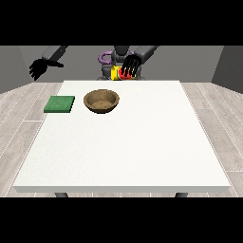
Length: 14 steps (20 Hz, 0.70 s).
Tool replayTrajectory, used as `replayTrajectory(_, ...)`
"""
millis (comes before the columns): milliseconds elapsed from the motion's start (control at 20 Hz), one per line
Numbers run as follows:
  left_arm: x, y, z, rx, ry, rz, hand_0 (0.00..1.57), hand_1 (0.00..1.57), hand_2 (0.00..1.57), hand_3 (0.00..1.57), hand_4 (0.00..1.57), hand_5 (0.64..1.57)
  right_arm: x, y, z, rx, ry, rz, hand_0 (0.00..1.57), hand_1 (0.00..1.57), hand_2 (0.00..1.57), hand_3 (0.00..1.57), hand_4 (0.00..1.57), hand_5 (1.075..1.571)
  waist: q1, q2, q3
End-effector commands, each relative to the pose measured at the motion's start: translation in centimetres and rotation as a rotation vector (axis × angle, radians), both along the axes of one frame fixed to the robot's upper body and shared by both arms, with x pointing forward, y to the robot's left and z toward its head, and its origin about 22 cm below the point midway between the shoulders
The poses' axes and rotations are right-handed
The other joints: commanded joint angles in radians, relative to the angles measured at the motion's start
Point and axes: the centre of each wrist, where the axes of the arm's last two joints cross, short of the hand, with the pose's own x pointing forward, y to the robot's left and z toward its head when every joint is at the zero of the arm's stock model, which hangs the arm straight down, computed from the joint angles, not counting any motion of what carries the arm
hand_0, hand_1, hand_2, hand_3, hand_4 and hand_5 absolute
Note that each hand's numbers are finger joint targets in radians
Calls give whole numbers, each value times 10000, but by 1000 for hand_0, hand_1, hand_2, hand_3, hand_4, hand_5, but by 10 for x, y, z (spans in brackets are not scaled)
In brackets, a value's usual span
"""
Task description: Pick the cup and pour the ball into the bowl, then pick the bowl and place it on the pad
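Evidently I was mid-task: the robot hand at the view's right (131, 65) had its fingers curled round the small red-and-yellow cup (119, 72) near the desk's (123, 142) far edge (ball unseen). Pouring into the brown wooden bowl (101, 101) remained, as did moving the bowl onto the flat green square pad (60, 104); the other robot hand (37, 69) hung relaxed.

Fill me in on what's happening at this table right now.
A humanoid robot stands behind a white table. The hand at the view's right is raised above the table's far edge, its fingers wrapped round a red and yellow cup. The hand at the view's left hangs in the air off to the side, holding nothing. A brown bowl sits on the table with a green pad beside it, apart from it. The bowl is not on the pad yet.
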Motion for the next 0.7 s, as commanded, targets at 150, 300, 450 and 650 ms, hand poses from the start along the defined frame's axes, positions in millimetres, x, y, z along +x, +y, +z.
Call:
replayTrajectory(150,-10,-31,11,1868,-1075,-20,520,520,1571,1571,841,1571,44,16,30,-318,-138,241,0,0,0,143,0,1530,-183,290,-5)
replayTrajectory(300,-14,-42,21,2528,-1635,-745,432,432,1571,1571,900,1571,55,31,29,-402,-448,146,0,0,0,337,0,1525,167,693,-3)
replayTrajectory(450,-21,-45,20,3147,-1695,-522,282,282,1571,1571,863,1570,45,32,15,-379,-272,64,0,0,0,297,0,1528,-56,511,-5)
replayTrajectory(650,-15,-44,10,4469,-1803,-652,0,0,1571,1571,913,1547,74,57,33,47,-814,754,0,0,0,252,0,1525,-559,913,-9)
